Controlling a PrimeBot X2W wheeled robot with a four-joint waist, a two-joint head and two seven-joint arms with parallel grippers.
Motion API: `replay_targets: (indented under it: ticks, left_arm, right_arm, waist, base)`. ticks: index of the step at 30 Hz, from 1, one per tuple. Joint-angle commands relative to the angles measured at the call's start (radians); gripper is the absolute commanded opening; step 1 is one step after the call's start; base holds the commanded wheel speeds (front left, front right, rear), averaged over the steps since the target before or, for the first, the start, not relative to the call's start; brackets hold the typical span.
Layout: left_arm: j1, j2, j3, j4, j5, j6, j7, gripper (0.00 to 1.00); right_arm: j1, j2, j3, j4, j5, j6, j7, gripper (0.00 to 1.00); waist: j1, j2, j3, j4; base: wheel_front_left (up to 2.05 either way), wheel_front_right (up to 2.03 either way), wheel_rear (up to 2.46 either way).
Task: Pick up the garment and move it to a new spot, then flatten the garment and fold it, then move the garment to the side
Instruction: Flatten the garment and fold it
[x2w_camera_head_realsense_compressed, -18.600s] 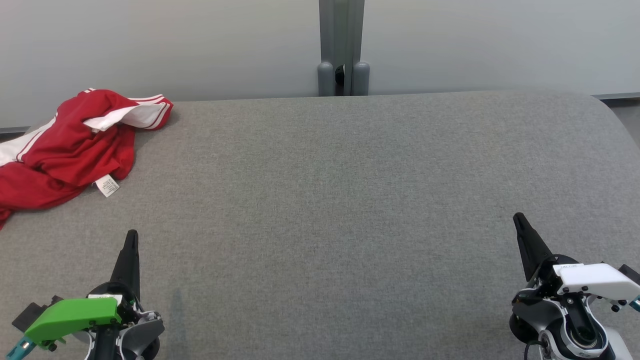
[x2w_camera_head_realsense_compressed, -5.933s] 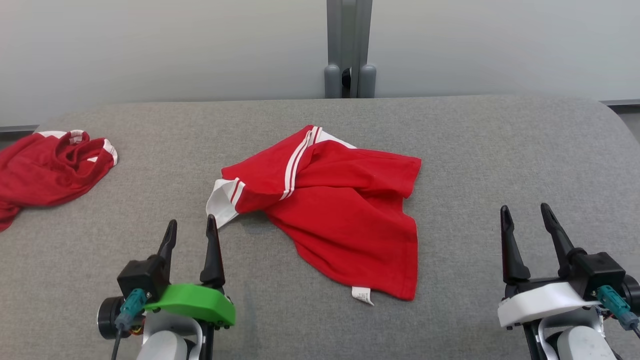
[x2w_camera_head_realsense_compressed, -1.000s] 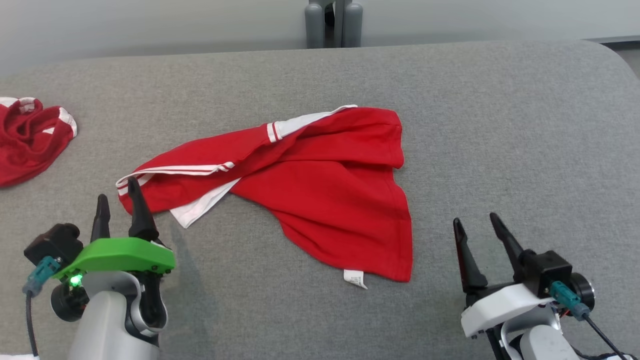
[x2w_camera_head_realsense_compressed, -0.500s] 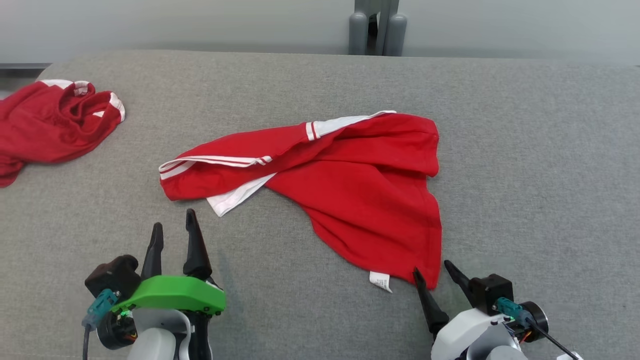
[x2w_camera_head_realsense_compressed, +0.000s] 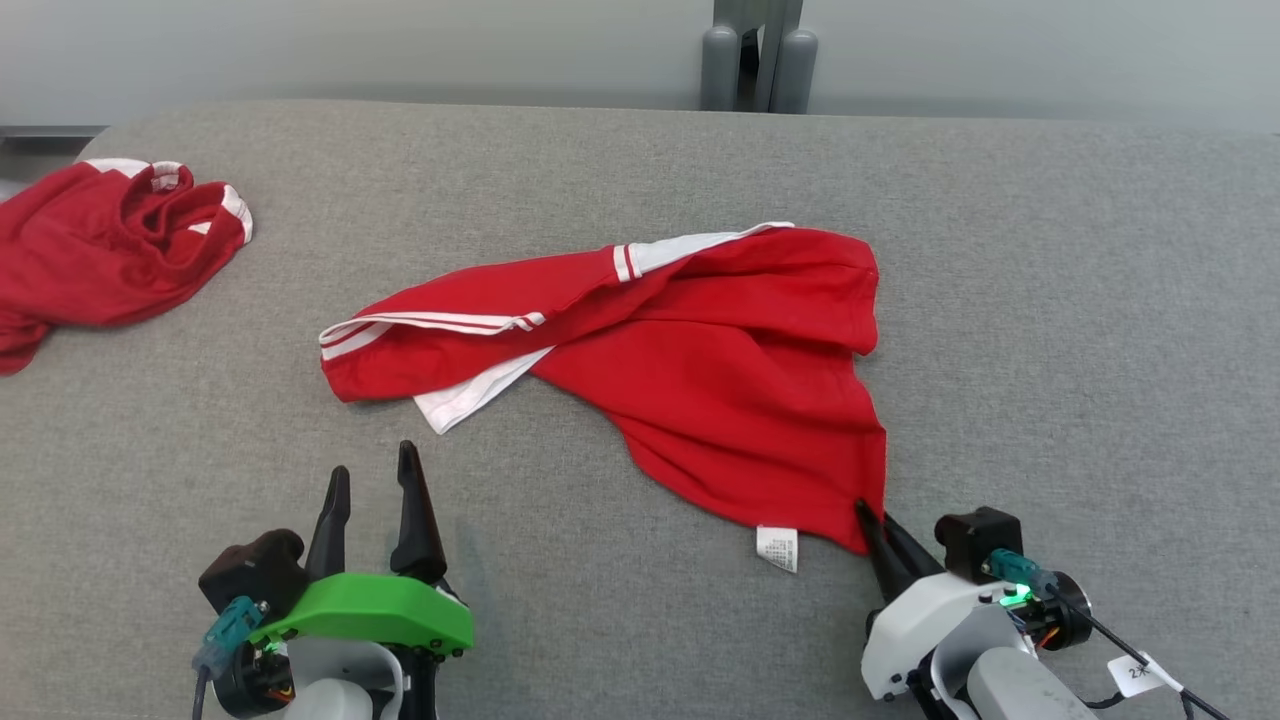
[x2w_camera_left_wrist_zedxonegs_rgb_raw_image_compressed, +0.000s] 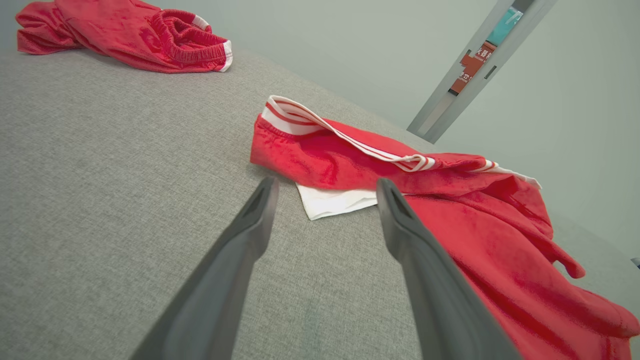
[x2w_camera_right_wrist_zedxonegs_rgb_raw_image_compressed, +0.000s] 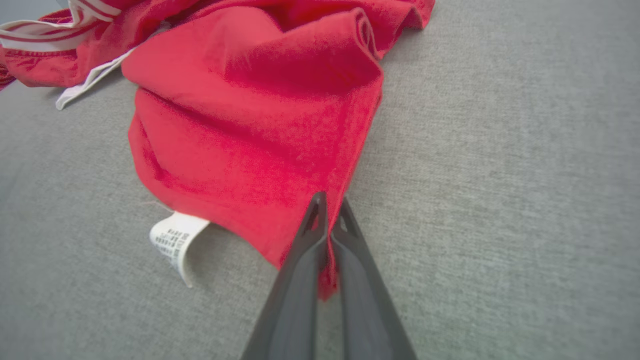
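Note:
The garment (x2w_camera_head_realsense_compressed: 700, 360) is a red piece with white stripes and a white care tag (x2w_camera_head_realsense_compressed: 777, 548), lying crumpled in the middle of the grey surface. My right gripper (x2w_camera_head_realsense_compressed: 868, 518) is shut on its near right corner; in the right wrist view red cloth (x2w_camera_right_wrist_zedxonegs_rgb_raw_image_compressed: 250, 125) is pinched between the fingers of the right gripper (x2w_camera_right_wrist_zedxonegs_rgb_raw_image_compressed: 330, 202). My left gripper (x2w_camera_head_realsense_compressed: 372, 470) stands open, just short of the garment's striped left end. From the left wrist, the left gripper (x2w_camera_left_wrist_zedxonegs_rgb_raw_image_compressed: 325, 185) points at the white inner flap (x2w_camera_left_wrist_zedxonegs_rgb_raw_image_compressed: 335, 200) with nothing between its fingers.
A second red garment (x2w_camera_head_realsense_compressed: 100, 245) lies bunched at the far left edge, also in the left wrist view as a red garment (x2w_camera_left_wrist_zedxonegs_rgb_raw_image_compressed: 125, 30). A grey post (x2w_camera_head_realsense_compressed: 757, 55) stands behind the surface's far edge. The grey surface (x2w_camera_head_realsense_compressed: 1080, 300) stretches bare to the right.
My right gripper has moved up to the garment's near right corner and shut on it, dragging that corner slightly. The left gripper crept forward, staying open.

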Motion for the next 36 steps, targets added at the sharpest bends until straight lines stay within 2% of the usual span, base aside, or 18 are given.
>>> replay_targets:
  ticks: [1, 9, 14, 19, 20, 21, 22, 29, 36]
  left_arm:
    - [0.017, 0.003, -0.002, 0.001, 0.008, 0.005, -0.001, 1.0]
    - [0.021, 0.001, -0.026, 0.015, 0.014, 0.0, 0.002, 1.0]
    - [0.019, 0.005, -0.04, 0.028, 0.016, -0.006, 0.008, 1.0]
    - [0.02, 0.014, -0.051, 0.04, 0.02, -0.01, 0.017, 1.0]
    - [0.02, 0.017, -0.056, 0.041, 0.025, -0.012, 0.018, 1.0]
    - [0.017, 0.018, -0.063, 0.04, 0.03, -0.013, 0.018, 1.0]
    - [0.015, 0.019, -0.07, 0.039, 0.034, -0.017, 0.019, 1.0]
    - [-0.052, 0.036, -0.168, 0.035, 0.112, -0.049, 0.047, 1.0]
    - [-0.208, 0.045, -0.283, 0.136, 0.222, -0.094, 0.103, 1.0]
  right_arm:
    - [-0.007, -0.006, -0.022, -0.001, -0.02, 0.0, 0.0, 0.0]
    - [0.044, -0.021, -0.192, -0.039, -0.162, -0.001, 0.03, 0.0]
    - [0.087, -0.048, -0.284, -0.101, -0.196, -0.001, 0.066, 0.0]
    - [0.109, -0.05, -0.319, -0.151, -0.21, -0.001, 0.083, 0.0]
    - [0.112, -0.048, -0.323, -0.16, -0.21, -0.001, 0.08, 0.2]
    - [0.115, -0.045, -0.325, -0.171, -0.211, -0.001, 0.074, 0.9]
    - [0.118, -0.042, -0.326, -0.177, -0.211, -0.001, 0.071, 1.0]
    - [0.146, -0.02, -0.368, -0.234, -0.215, -0.001, 0.046, 1.0]
    - [0.136, -0.008, -0.376, -0.339, -0.223, -0.001, 0.032, 1.0]
  waist:
    - [0.0, 0.0, -0.001, -0.007]
    - [0.0, 0.0, -0.004, -0.024]
    - [0.0, 0.0, -0.005, -0.031]
    - [0.0, 0.0, -0.009, -0.04]
    - [0.0, 0.0, -0.01, -0.043]
    - [0.0, 0.0, -0.012, -0.045]
    - [0.0, 0.0, -0.014, -0.046]
    - [0.0, 0.0, -0.034, -0.065]
    - [0.0, 0.0, -0.007, -0.114]
  base:
    - [0.0, 0.0, 0.0]
    - [0.0, 0.0, 0.0]
    - [0.0, 0.0, 0.0]
    - [0.0, 0.0, 0.0]
    - [0.0, 0.0, 0.0]
    - [0.0, 0.0, 0.0]
    - [0.0, 0.0, 0.0]
    - [0.0, 0.0, 0.0]
    - [0.0, 0.0, 0.0]
